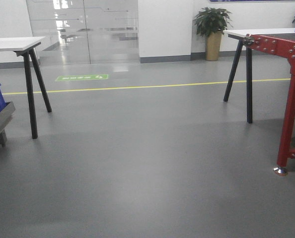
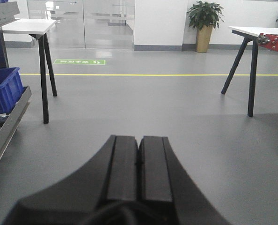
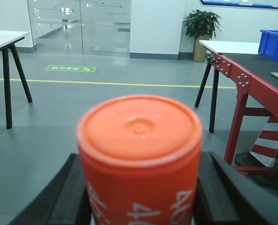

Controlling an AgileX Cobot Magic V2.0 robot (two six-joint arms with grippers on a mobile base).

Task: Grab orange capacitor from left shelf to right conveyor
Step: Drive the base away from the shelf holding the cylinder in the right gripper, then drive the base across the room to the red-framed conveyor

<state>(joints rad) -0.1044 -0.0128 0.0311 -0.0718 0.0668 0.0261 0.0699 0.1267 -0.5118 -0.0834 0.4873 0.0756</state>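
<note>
The orange capacitor [image 3: 139, 154] fills the right wrist view, upright, with white "4680" print on its side. My right gripper [image 3: 140, 159] is shut on it, one black finger [image 3: 69, 187] against each side. The right conveyor [image 3: 251, 89], a red bolted frame under a dark belt, stands to the right and also shows in the front view [image 1: 281, 49]. My left gripper [image 2: 139, 138] is shut on nothing, over bare grey floor. The left shelf [image 2: 8, 126] shows at the left edge as a steel rail carrying a blue bin [image 2: 3, 89]. Neither gripper appears in the front view.
White black-legged tables stand at the left [image 1: 13, 43] and right [image 1: 242, 33]. A striped traffic cone [image 3: 270, 140] sits under the conveyor, and a blue bin [image 3: 274, 44] rests on it. A potted plant [image 1: 212, 29] and glass doors [image 1: 83, 29] are at the back.
</note>
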